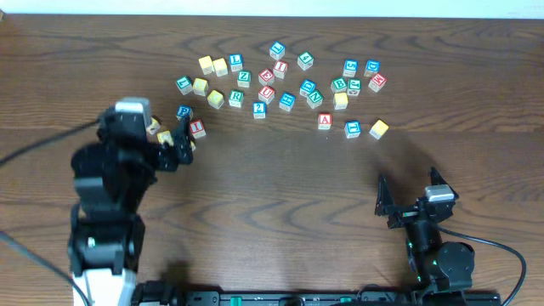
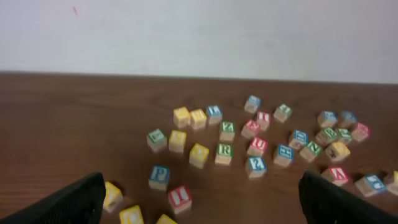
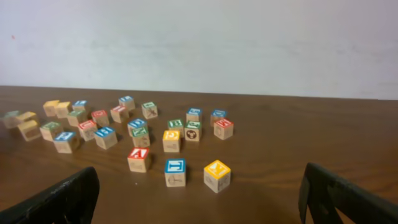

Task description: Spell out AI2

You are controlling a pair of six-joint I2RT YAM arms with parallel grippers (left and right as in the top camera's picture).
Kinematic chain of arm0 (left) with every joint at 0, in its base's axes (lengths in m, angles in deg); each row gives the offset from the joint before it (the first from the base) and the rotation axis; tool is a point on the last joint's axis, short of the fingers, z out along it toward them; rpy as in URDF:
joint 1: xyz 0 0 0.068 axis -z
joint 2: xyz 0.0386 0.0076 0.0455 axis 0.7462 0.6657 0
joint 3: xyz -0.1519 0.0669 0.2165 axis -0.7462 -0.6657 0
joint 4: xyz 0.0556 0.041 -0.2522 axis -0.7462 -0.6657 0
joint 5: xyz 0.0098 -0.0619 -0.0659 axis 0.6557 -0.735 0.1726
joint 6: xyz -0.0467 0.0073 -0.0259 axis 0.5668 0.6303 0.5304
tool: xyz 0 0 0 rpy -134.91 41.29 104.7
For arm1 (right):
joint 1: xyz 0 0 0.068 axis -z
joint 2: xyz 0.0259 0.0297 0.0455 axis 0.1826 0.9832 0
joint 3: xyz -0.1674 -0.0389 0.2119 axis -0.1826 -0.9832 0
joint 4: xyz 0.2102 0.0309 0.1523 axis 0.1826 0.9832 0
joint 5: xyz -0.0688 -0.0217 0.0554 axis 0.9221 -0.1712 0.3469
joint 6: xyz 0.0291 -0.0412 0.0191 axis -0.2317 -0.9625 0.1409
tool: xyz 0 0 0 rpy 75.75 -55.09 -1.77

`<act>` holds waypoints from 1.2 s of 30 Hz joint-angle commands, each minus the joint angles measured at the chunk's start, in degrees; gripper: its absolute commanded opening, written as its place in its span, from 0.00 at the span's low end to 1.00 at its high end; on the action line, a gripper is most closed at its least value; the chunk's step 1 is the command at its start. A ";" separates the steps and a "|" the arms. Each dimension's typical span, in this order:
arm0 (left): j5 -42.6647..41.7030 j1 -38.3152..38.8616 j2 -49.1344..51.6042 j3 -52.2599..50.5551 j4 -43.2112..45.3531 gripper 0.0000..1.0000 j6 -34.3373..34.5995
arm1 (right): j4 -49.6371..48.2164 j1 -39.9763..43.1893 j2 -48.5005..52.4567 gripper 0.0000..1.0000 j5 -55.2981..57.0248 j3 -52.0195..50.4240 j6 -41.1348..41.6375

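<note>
**Supervisor:** Report end effector status.

**Operator:** I read the left end effector (image 2: 200,183) as spread. On the left wrist camera its two fingers sit at opposite lower corners, with nothing gripped between them. The right end effector (image 3: 198,186) is spread too, fingers wide apart and holding nothing.

**Supervisor:** Locate the task blocks.

**Operator:** I use the red A block (image 1: 324,121) as my reference. It rests on the worktop (image 1: 280,204) at the near edge of the block cluster, touching no other block. The blue 2 block (image 1: 259,109) lies left of the A and slightly farther from the arm bases. I read its character as a 2 from overhead, but the left wrist picture is too blurred to confirm it. The red I block (image 1: 197,128) lies well to the left of the A, at about the same depth.

**Supervisor:** State end effector positions against the reference.

**Operator:** The left end effector is well left of the A, just beside the red I block. A blue P block (image 1: 184,111) and a yellow block (image 1: 154,127) are close around it. I cannot tell whether a finger touches any block. The right end effector is right of the A, nearer the arm bases and well apart from it.
</note>
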 commanded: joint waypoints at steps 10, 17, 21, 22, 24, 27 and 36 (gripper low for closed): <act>-1.99 -0.20 16.50 20.24 -13.31 0.98 0.83 | -2.29 -0.17 -0.26 0.99 -2.03 0.74 -0.02; -1.99 -0.20 17.77 21.99 -14.32 0.98 -1.84 | -0.11 -0.20 4.87 0.99 -4.94 7.26 2.34; -1.95 -0.20 17.86 21.97 -15.37 0.98 -3.43 | 1.60 -0.20 13.51 0.99 -5.68 14.47 2.82; -1.92 -0.20 17.88 21.97 -15.52 0.98 -3.43 | 2.14 -0.20 15.87 0.99 -5.88 16.41 3.08; -1.95 -0.20 17.88 21.97 -15.74 0.98 -3.41 | 3.85 -0.20 21.42 0.99 -6.99 21.16 3.50; -1.95 -0.20 17.88 21.97 -15.89 0.98 -3.41 | 8.50 -0.20 30.12 0.99 -9.16 29.49 3.63; -1.95 -0.20 17.88 21.97 -21.44 0.97 -3.41 | 32.57 -0.17 56.06 0.99 -9.42 60.24 3.56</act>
